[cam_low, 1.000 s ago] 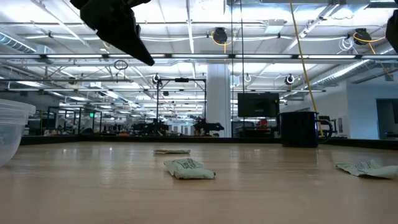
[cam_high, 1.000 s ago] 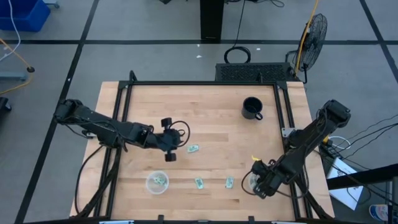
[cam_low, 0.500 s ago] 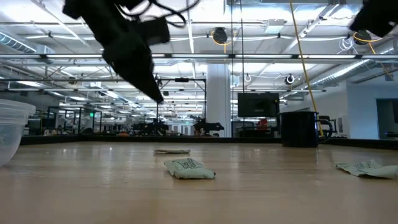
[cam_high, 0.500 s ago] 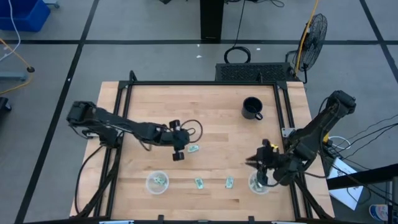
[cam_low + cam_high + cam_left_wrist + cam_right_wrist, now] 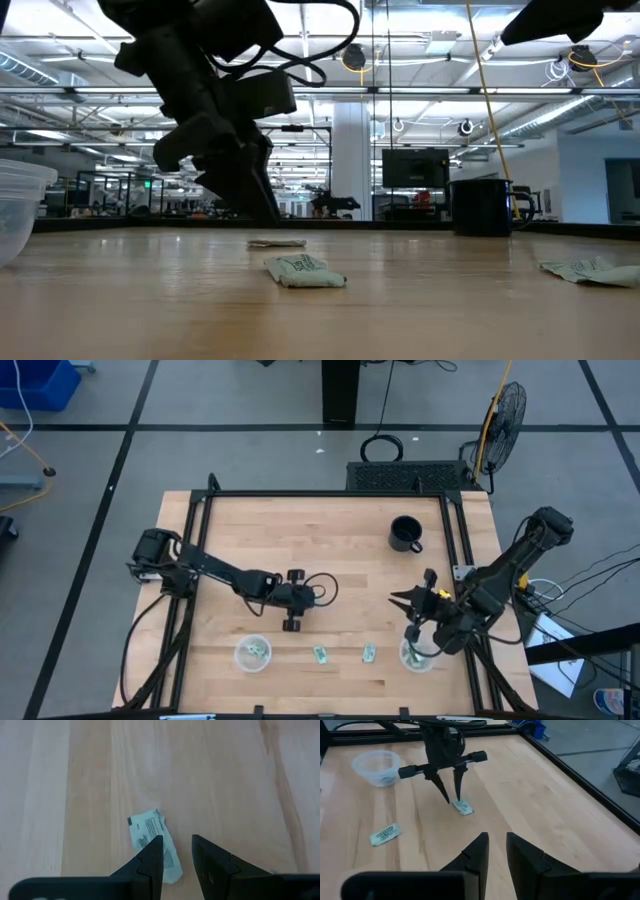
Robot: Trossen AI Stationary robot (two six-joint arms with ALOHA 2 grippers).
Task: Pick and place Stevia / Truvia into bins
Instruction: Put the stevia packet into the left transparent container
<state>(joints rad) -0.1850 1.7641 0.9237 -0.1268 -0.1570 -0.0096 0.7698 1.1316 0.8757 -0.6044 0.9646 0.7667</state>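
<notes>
Three green-and-white packets lie flat on the wooden table: one in the middle [image 5: 152,840], two near the near edge [image 5: 320,654] [image 5: 368,652]. My left gripper [image 5: 175,845] is open and points down over the middle packet [image 5: 463,807], one fingertip above its edge. In the low view it [image 5: 268,210] hangs just above the table. The left bin [image 5: 252,652] holds a packet. My right gripper [image 5: 496,840] is open and holds nothing, raised above the right bin [image 5: 417,656] with its fingers level [image 5: 400,600], pointing toward the table's left. My left gripper comes at the middle packet's end [image 5: 165,860] from above, pointing down, with one finger [image 5: 152,857] over it and the other beside it. Whether a fingertip touches the paper, I cannot tell.
A black mug [image 5: 405,533] stands toward the far right of the table. A black frame rail [image 5: 330,494] runs round the table. The right arm partly covers the right bin. Bare wood lies between the middle packet and the mug.
My left gripper has moved toward the table's right and come down over the middle packet. My right gripper has risen from the right bin and tipped up until its fingers point level toward the table's left. No packet has moved.
</notes>
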